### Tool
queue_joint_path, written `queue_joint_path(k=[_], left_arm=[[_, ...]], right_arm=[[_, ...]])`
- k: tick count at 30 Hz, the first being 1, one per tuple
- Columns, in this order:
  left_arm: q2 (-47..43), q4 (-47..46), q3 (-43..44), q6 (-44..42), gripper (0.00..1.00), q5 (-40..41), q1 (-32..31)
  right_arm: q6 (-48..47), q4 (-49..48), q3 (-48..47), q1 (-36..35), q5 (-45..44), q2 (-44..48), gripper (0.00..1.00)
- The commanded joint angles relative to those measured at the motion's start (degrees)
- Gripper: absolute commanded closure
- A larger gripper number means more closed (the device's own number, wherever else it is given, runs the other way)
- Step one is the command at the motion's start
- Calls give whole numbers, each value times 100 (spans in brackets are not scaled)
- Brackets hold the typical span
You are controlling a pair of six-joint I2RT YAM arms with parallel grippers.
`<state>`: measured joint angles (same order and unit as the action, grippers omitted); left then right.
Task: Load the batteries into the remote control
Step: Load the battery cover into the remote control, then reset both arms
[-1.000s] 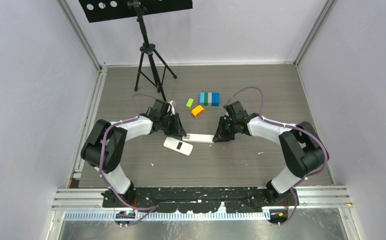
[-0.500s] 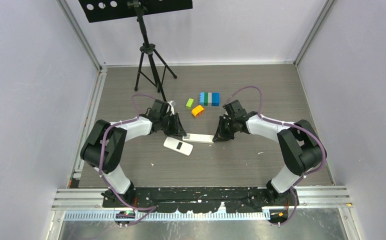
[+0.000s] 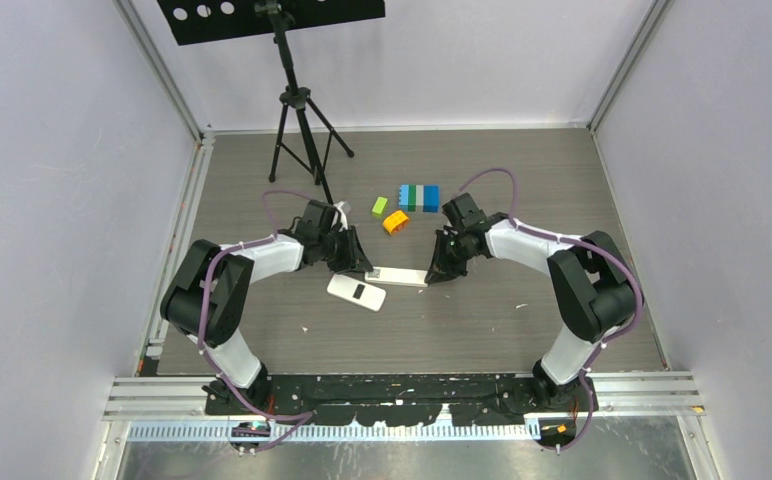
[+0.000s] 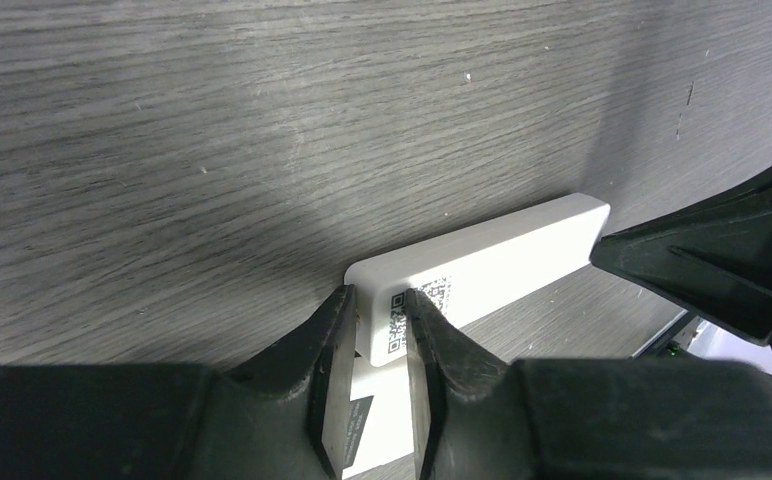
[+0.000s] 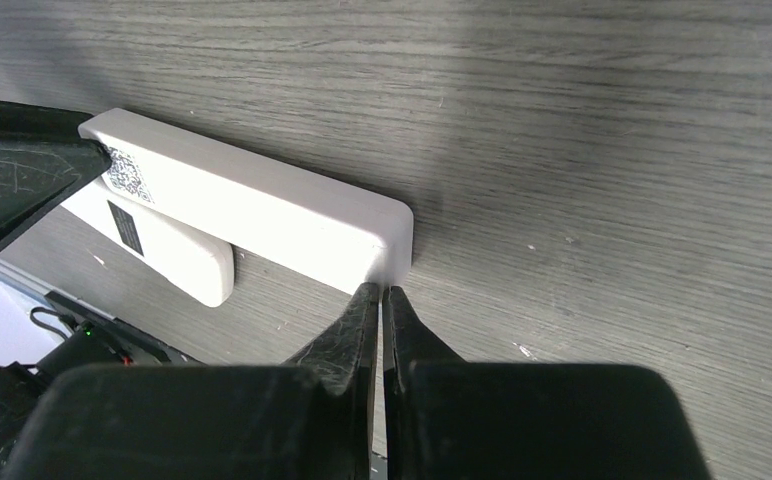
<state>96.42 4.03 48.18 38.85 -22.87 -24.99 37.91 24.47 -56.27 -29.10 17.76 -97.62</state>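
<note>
Left tool (image 4: 379, 305) grips the white remote (image 4: 502, 262) by its QR-code label (image 5: 122, 172); right tool (image 5: 379, 295), closed, at opposite end.

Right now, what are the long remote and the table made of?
The long remote looks like matte white plastic: smooth, with rounded corners. The table looks like grey wood-grain laminate, maybe real wood: fine streaky lines.

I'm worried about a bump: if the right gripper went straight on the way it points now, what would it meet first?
The end of the white remote: the right gripper, jaws nearly together, points straight at it and may already touch it. The left gripper clamps the other end.
</note>
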Motion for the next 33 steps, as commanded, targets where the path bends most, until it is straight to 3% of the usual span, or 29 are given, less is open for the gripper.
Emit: queue_joint_path(k=[1, 4, 10, 12, 13, 25, 33], left_arm=[[-110, 94, 180, -68, 72, 199, -111], [-376, 391, 442, -250, 61, 593, -98], [-964, 950, 889, -590, 30, 1291, -50], [-1241, 1181, 993, -671, 4, 1438, -29], [-1381, 1324, 1041, -707, 1, 1467, -19], [-4069, 2803, 645, -1068, 0, 3012, 3], [-5911, 3991, 875, -1185, 0, 3421, -1]], right_arm=[[166, -630, -218, -342, -378, -34, 93], [76, -238, -301, -305, -766, 441, 85], [-69, 312, -288, -142, -1260, 1672, 63], [-121, 547, -295, -91, -1506, 2087, 60], [-157, 681, -296, -73, -1678, 2270, 58], [-388, 2870, -664, -49, -5667, 4826, 19], [-566, 3733, -1320, -51, -6761, 6169, 16]])
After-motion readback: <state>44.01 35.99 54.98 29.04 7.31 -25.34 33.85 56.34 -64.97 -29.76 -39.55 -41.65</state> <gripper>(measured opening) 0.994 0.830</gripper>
